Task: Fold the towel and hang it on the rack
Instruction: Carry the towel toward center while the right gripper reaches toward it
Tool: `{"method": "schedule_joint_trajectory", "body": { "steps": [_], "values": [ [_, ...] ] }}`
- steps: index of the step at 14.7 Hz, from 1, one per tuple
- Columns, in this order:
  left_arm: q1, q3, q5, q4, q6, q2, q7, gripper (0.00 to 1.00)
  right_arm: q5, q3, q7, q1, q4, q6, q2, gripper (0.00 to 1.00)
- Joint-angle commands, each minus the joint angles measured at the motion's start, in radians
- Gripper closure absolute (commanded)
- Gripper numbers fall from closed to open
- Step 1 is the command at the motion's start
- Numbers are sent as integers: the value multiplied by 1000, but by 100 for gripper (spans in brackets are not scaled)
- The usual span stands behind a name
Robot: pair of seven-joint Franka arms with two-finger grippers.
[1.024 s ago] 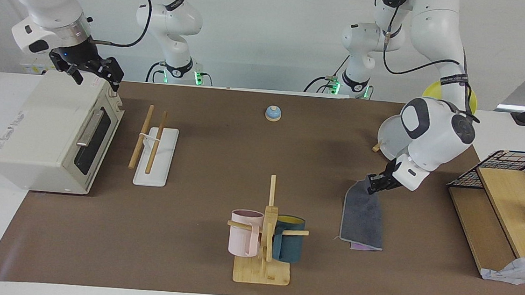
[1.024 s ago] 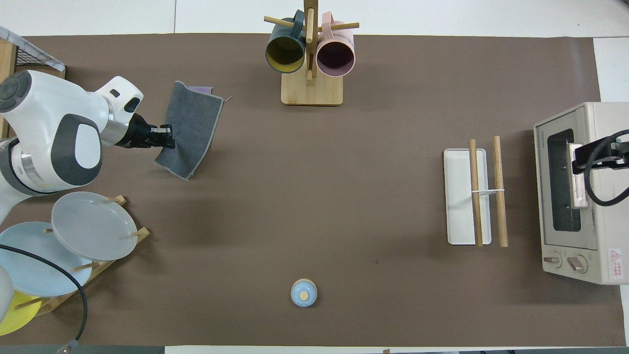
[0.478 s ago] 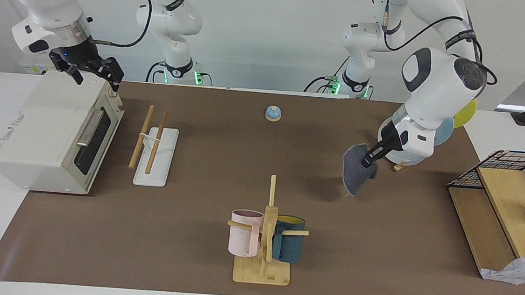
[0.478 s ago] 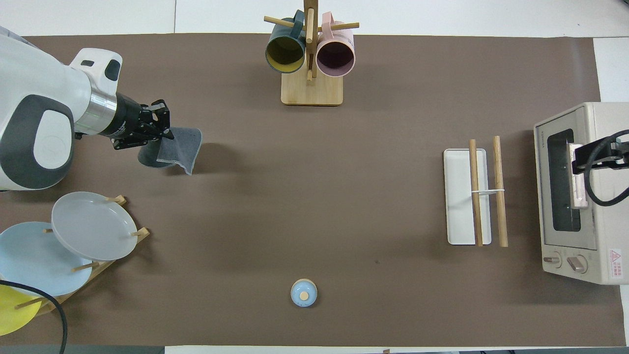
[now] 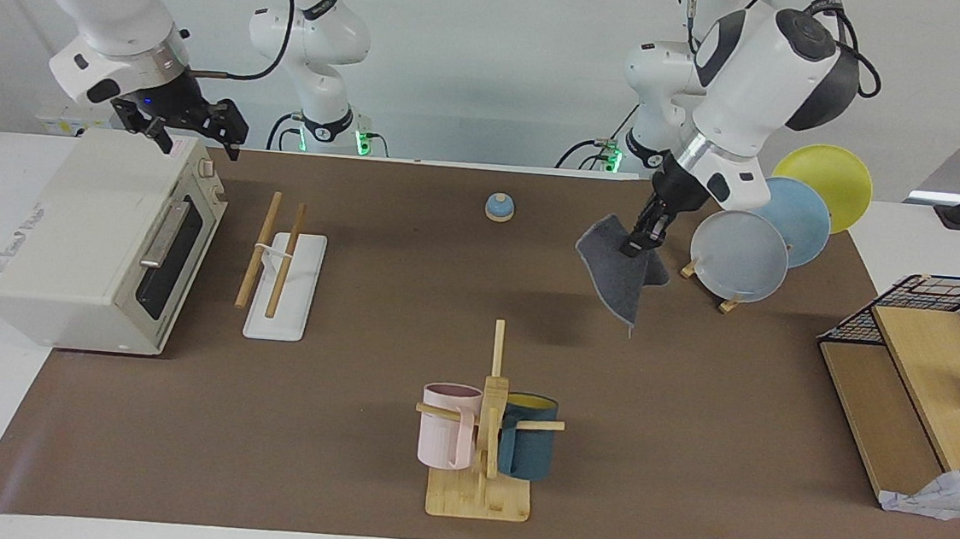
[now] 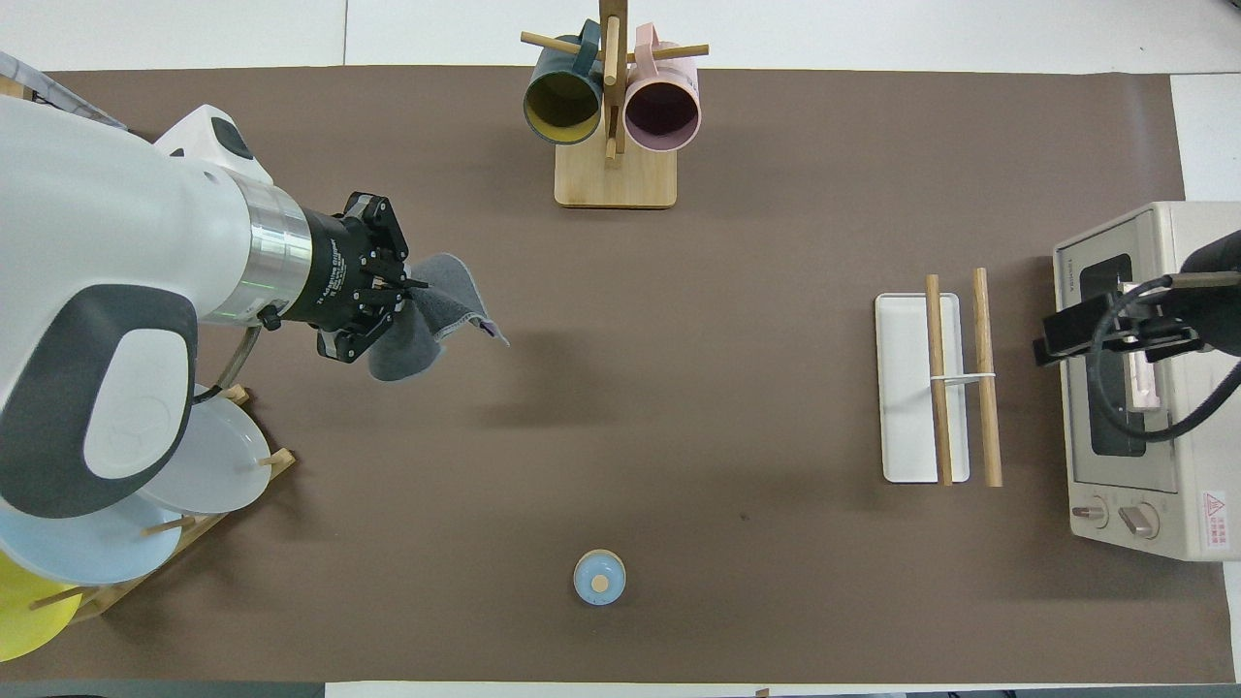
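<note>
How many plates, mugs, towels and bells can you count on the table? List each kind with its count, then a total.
Plates: 3, grey, blue, yellow
Mugs: 2, pink, dark teal
Towels: 1, held up by the left gripper
Bells: 1
Total: 7

place: robot lab w/ mock kitchen setup | evidence: 2 white arms bolted at table edge, bare white walls, brown mat (image 5: 345, 464) on white table | props: toaster oven (image 5: 96, 244), mug tree (image 5: 487, 424), plate stand w/ plates (image 5: 742, 254), wire basket (image 5: 948, 311)
</note>
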Motion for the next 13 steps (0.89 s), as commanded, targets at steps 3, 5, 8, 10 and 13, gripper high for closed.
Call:
{"method": "schedule_joint_trajectory", "body": {
  "steps": [3,5,8,10,13],
  "values": [
    [-1,-62,-55,29,34,-17,-303,100,247,0,335,-18,-48,89,-13,0],
    [-2,-74,-96,13,82,-27,-391,100,330,0,407,-12,-120,152,-43,0],
    [-35,-74,-159,9,110,-31,-449,100,510,15,666,32,-240,337,-91,0],
    [-70,-74,-164,-11,155,-34,-499,100,583,16,877,106,-263,453,-90,0],
    [-110,-74,-165,-57,244,-57,-584,100,656,18,1151,187,-292,621,-88,0]
  ]
}}
